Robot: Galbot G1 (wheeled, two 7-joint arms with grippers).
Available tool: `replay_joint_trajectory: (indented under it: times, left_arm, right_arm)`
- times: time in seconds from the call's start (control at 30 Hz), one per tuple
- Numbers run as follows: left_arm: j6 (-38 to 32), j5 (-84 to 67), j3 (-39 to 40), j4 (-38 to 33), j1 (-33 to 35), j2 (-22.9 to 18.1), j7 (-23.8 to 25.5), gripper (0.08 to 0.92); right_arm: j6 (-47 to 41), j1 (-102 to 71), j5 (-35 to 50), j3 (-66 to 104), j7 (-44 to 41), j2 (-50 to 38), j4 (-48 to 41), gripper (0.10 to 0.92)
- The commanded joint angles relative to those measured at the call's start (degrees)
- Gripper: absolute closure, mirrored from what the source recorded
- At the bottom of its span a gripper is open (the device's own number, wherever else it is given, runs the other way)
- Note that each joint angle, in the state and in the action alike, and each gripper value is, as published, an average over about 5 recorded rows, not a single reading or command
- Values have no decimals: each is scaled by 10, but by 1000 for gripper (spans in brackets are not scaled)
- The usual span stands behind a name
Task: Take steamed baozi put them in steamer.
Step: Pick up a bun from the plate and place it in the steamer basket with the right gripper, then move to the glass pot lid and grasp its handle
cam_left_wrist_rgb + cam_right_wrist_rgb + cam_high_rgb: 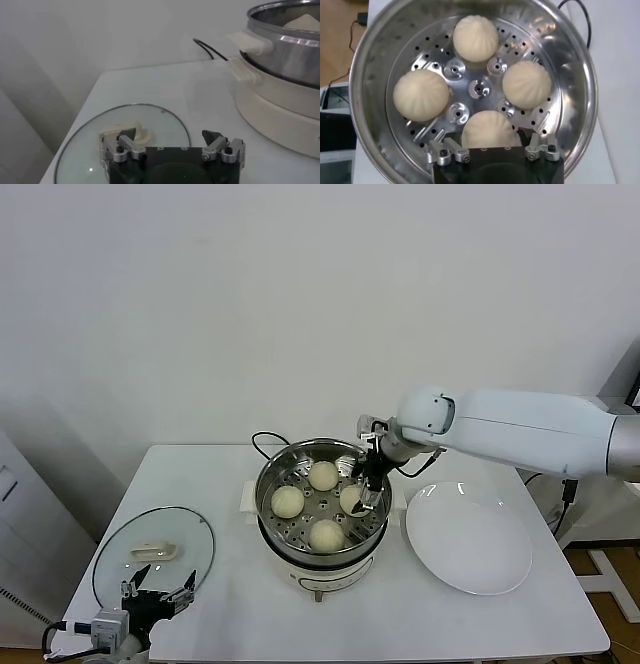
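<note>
White right arm (540, 429) over steamer (322, 484), jaws apart

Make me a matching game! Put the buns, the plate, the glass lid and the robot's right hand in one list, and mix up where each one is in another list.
Things:
1. buns
2. plate
3. glass lid
4. right gripper

Places:
A. flat on the table, by the left gripper
B. empty, on the table to the right of the steamer
C. all four inside the steamer
D. open, over the bun on the steamer's right side

Pairs: 1-C, 2-B, 3-A, 4-D
</note>
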Motion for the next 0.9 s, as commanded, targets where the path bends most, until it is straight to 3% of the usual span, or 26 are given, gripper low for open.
replay_joint_trajectory:
  times: [0.03,0.2,0.53,0.7,0.9]
  left_arm:
    - [1,-3,-3,-5,-2,-2,0,177]
    - [3,-6,-4,-3,-10,-8,-2,177]
    - [1,-12,-16,7,-29,-14,-1,177]
    - [-7,-5,-22,12,-31,-15,3,177]
    - [-29,21,-34,24,-24,-11,17,177]
  right_arm:
    - [17,14,55,92,-20,-73,-12,205]
    - [67,-46,98,173,50,-157,-11,203]
    - [194,-302,91,418,236,-283,34,203]
    - [246,-541,74,641,318,-280,56,203]
    - [310,-788,14,877,409,-212,43,203]
